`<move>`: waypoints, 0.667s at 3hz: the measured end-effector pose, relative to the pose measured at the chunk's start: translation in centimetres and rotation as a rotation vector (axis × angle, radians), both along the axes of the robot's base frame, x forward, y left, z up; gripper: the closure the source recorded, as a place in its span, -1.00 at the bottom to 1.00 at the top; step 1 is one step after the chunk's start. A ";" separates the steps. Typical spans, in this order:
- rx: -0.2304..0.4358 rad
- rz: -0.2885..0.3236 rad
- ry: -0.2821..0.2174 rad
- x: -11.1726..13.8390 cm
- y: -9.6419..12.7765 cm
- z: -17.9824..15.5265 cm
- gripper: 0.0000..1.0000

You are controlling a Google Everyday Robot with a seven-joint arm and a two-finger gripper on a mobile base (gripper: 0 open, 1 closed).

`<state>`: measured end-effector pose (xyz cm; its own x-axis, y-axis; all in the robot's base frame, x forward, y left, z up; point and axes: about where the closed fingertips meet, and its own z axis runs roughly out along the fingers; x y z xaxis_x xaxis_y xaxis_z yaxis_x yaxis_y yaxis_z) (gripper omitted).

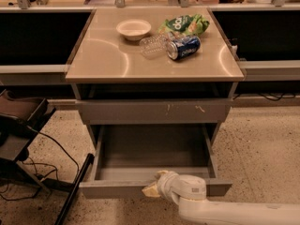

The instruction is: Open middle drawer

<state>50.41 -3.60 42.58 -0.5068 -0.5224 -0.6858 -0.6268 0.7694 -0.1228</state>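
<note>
The middle drawer point(154, 153) is a wide shallow grey drawer. It stands pulled far out of the cabinet, and its grey box interior shows. Its plain flat front point(112, 189) faces me at the bottom of the camera view. My gripper point(155, 183) reaches in from the lower right on a white arm point(220, 212). It sits at the middle of the drawer front's top edge. One pale fingertip is inside the rim and one is on the outer face, so the gripper is shut on the front panel. Above the drawer is a taller grey front with pale scratch marks point(154, 111), which is closed.
On the cabinet top point(103, 60) lie a white bowl point(133, 29), a clear plastic bottle point(152, 46), a blue can point(183, 47) and a green chip bag point(185, 23). A dark stand with cables point(28, 139) is at the left. The floor is speckled, with counters on both sides.
</note>
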 end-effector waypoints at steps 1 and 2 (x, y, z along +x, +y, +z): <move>0.049 0.008 0.008 -1.8 1.4 -0.2 1.00; 0.049 0.008 0.008 -1.8 1.2 0.2 1.00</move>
<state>48.61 -2.36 42.79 -0.5083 -0.4922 -0.7067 -0.6339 0.7693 -0.0798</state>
